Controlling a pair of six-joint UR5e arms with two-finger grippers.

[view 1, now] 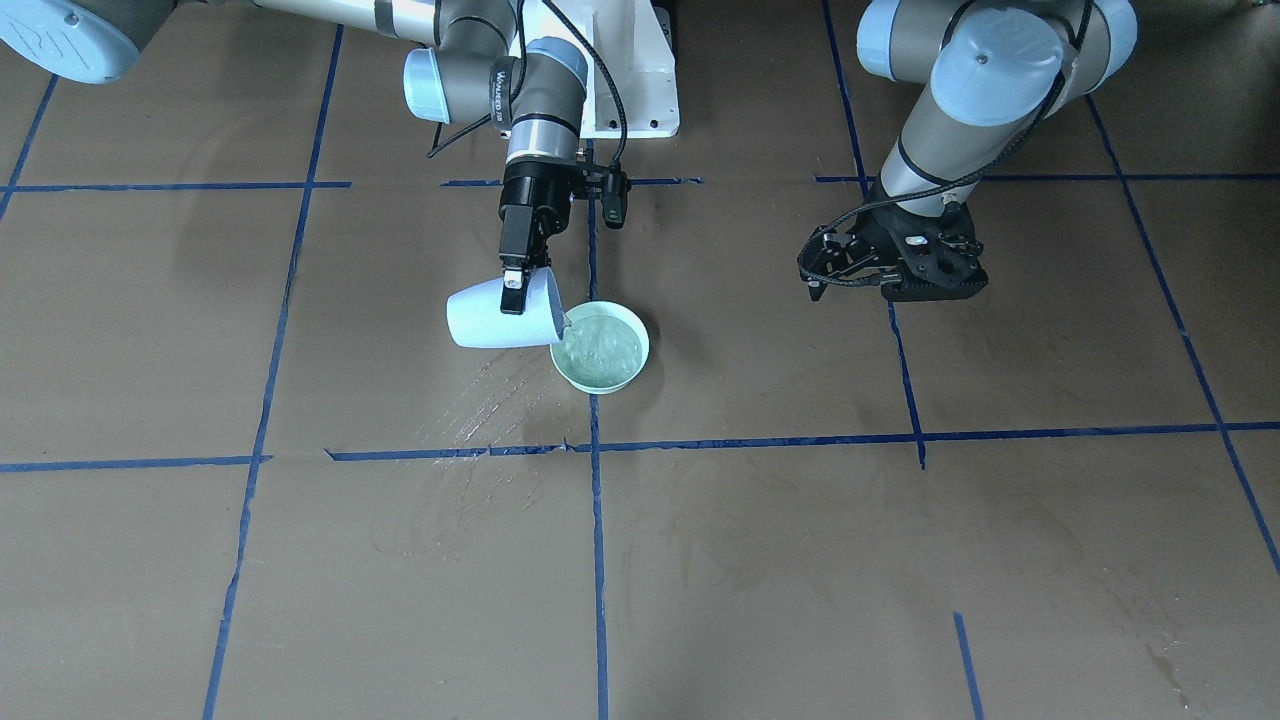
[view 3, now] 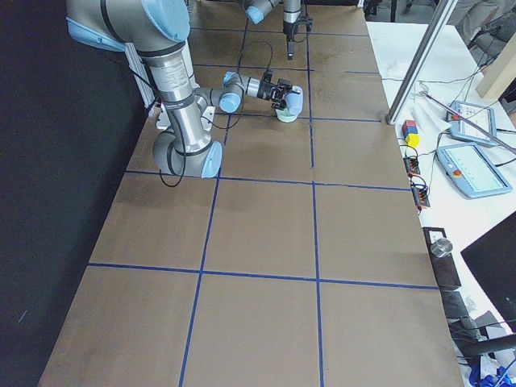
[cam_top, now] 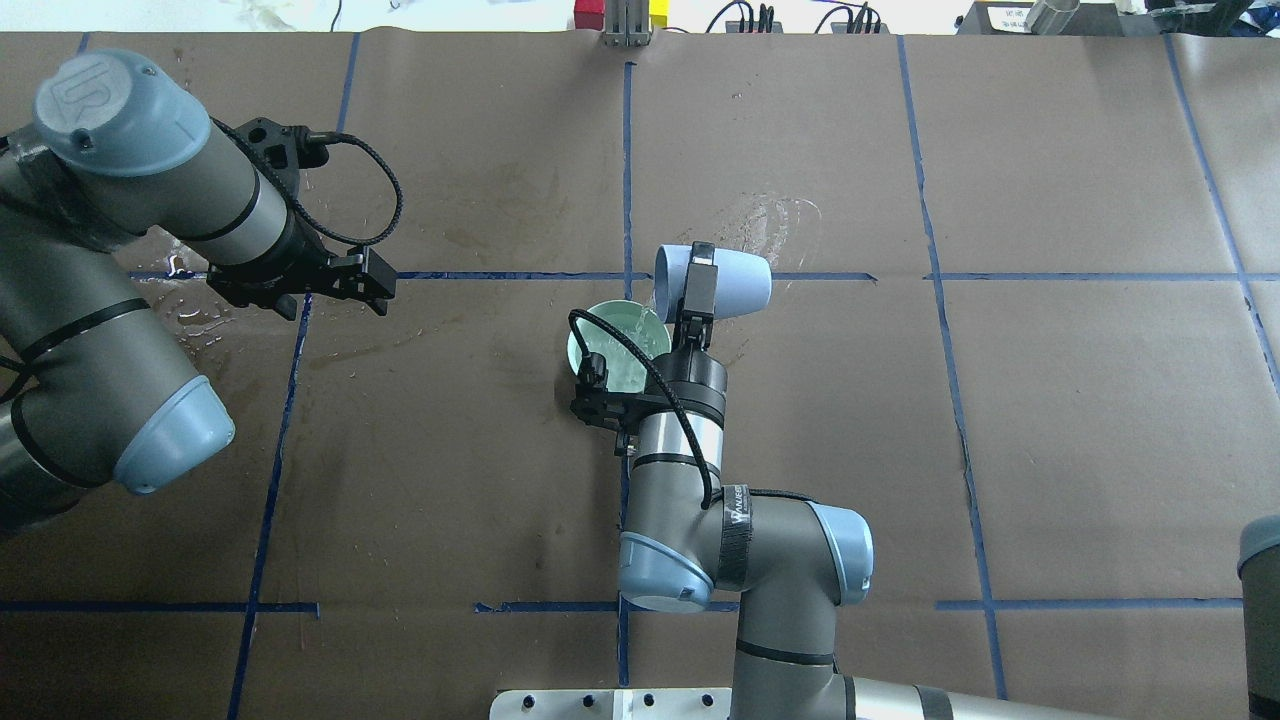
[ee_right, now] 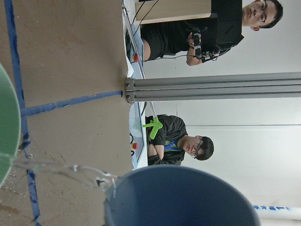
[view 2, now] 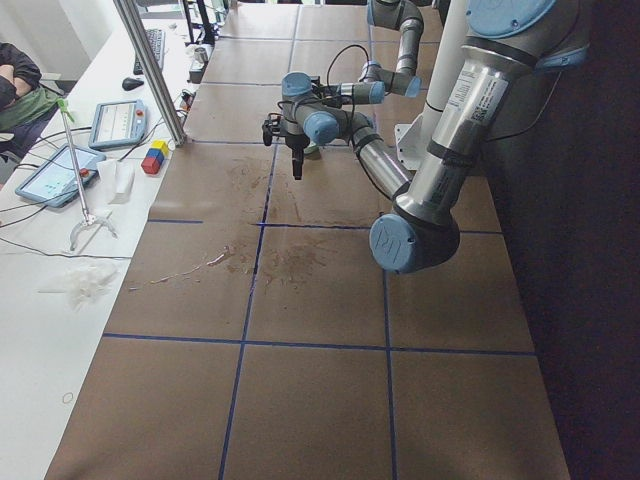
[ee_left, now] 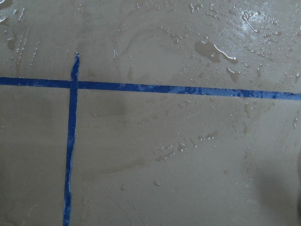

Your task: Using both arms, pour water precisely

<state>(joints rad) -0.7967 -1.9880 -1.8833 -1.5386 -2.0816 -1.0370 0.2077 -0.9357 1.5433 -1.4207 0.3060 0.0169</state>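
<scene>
My right pincer (view 1: 518, 284) was clamped around the body of the pale blue cup (view 1: 492, 318), one finger on the outside of the wall and the other outside on the opposite side. The cup was tipped nearly onto its side, its mouth just over the edge of the green bowl (view 1: 606, 386). The water (view 1: 567, 326) ran from the lip in a thin stream into the rippling pool in that bowl, which stood on the tabletop (view 1: 780, 560) with nothing steadying it. I judged the cup light, thin-walled and stiff enough to take a grip around its body. A wet wall is slippery, though, and the load shifts as the cup drains, so the tilt wanted slow handling. The bowl looked light enough to slide if nudged. Wet streaks (view 1: 490, 400) marked the paper near it. My left pincer (view 1: 893, 282) hung low over the tabletop, well apart, carrying nothing; it stood wide open.
</scene>
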